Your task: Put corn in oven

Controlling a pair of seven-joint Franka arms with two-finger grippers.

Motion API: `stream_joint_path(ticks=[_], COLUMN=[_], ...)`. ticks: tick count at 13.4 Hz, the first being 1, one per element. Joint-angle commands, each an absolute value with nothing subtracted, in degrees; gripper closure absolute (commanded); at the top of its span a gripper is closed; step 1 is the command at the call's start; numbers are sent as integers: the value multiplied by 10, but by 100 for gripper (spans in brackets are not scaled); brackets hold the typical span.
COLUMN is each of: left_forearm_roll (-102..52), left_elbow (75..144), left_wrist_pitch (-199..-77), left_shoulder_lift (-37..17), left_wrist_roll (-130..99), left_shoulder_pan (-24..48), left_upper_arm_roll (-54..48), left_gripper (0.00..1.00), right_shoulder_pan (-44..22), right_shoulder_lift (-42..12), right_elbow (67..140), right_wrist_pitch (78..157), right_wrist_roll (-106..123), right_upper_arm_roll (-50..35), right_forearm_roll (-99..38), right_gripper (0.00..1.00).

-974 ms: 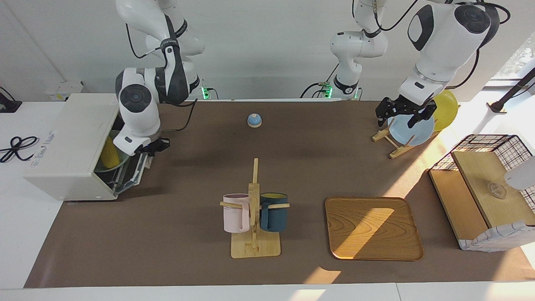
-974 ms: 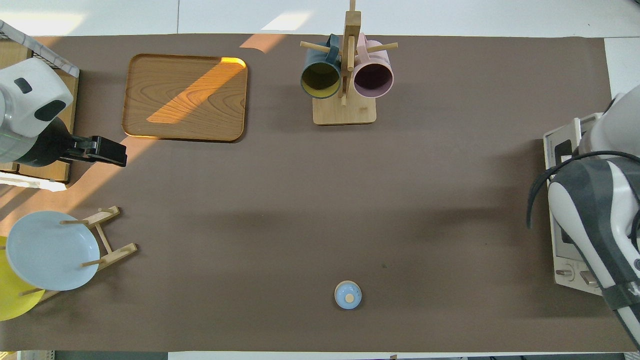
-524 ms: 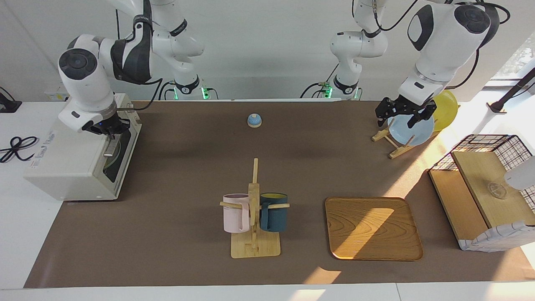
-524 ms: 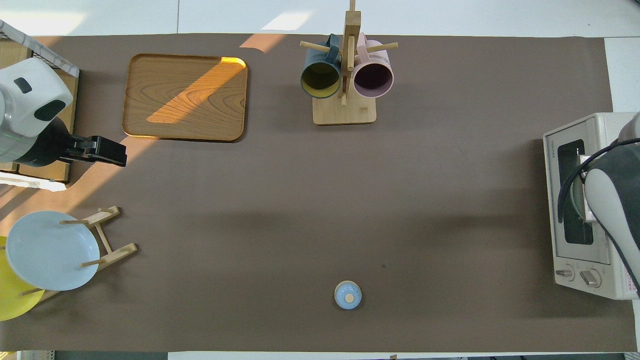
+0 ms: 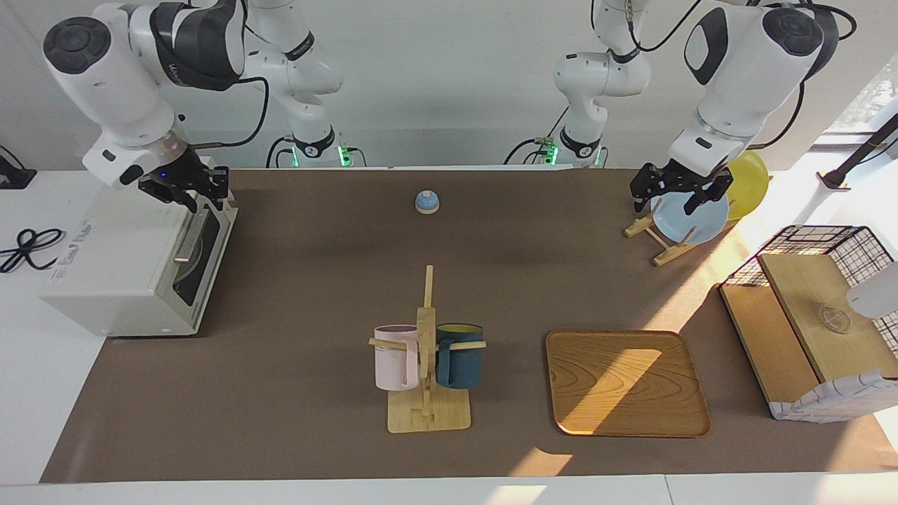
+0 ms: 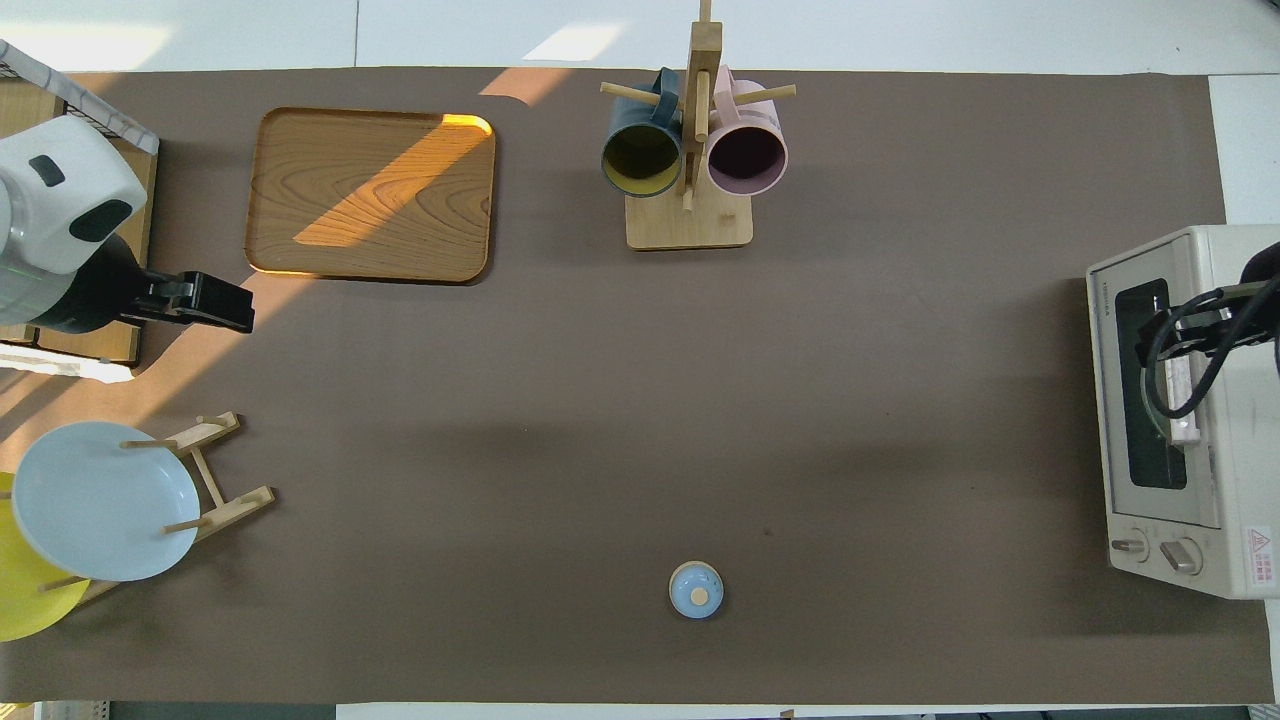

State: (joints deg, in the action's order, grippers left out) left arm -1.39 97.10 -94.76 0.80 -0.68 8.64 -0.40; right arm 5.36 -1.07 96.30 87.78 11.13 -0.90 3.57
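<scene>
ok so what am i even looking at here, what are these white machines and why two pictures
These are two robot arms at a table, shown at one moment from two cameras: one faces the robots from across the table, the other looks down from above their own end.

The right gripper is raised over the oven, fingers apart and holding nothing. The oven door is shut; no corn shows in either view. The left gripper waits open above the table near the blue plate on its rack, with a yellow plate beside it.

Also on the table: a mug stand with a pink mug and a dark blue mug, a wooden tray, a small blue bell, and a wire basket.
</scene>
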Motion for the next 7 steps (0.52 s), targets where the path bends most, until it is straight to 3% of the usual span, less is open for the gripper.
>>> stream_joint_path(ticks=[1,7], left_forearm_roll=[-4,-4], left_elbow=[980,980], left_wrist_pitch=[-951,-951], left_shoulder_lift=[18,18], left_wrist_roll=[-4,-4], left_shoulder_pan=[86,86], left_upper_arm_roll=[-4,-4], left_gripper=[0,0], right_shoulder_pan=[59,53], right_shoulder_lift=[-23,-57], right_elbow=[939,869], right_wrist_pitch=[866,835], right_wrist_roll=[88,47], right_upper_arm_roll=[-11,-8], right_forearm_roll=[10,-1], right_gripper=[0,0])
